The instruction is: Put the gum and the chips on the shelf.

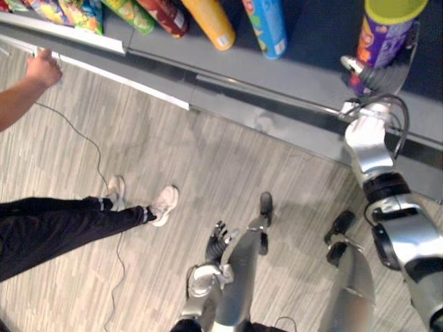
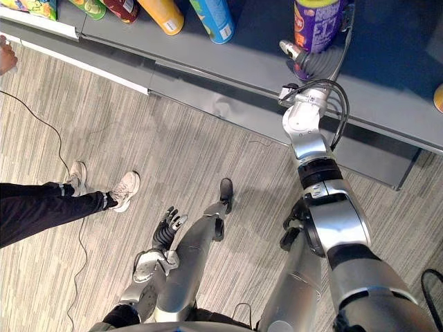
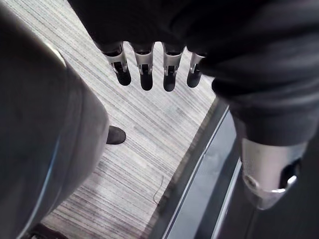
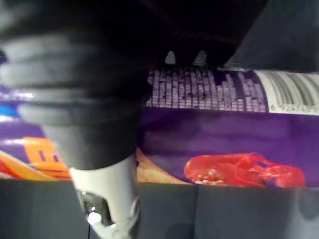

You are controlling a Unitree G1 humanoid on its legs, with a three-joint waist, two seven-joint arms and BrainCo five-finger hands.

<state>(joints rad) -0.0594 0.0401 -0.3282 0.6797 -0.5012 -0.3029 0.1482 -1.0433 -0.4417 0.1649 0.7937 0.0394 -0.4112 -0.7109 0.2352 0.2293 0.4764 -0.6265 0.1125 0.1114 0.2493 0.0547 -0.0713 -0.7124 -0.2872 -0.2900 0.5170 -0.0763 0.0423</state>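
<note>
Right wrist view is showing the purple cylindrical chips can (image 4: 224,134) pressing against the right hand (image 2: 313,66), whose fingers are opening round its base on the grey shelf (image 1: 297,76); the left hand (image 1: 218,238) is hanging well below the shelf, fingers relaxed.

The shelf (image 1: 304,76) runs across the far side, above the floor (image 1: 208,159). On its right part stands a can (image 1: 384,34), with the right hand (image 2: 308,61) opening round its lower end from the front. Further left on the shelf is a row of tubes (image 1: 266,24), then bags (image 1: 76,12) at the far left. The left hand (image 2: 168,228) hangs low over the floor, fingers slack. A person (image 1: 48,228) stands on the floor to the left, with the person's hand (image 1: 43,69) just before the shelf's edge.
</note>
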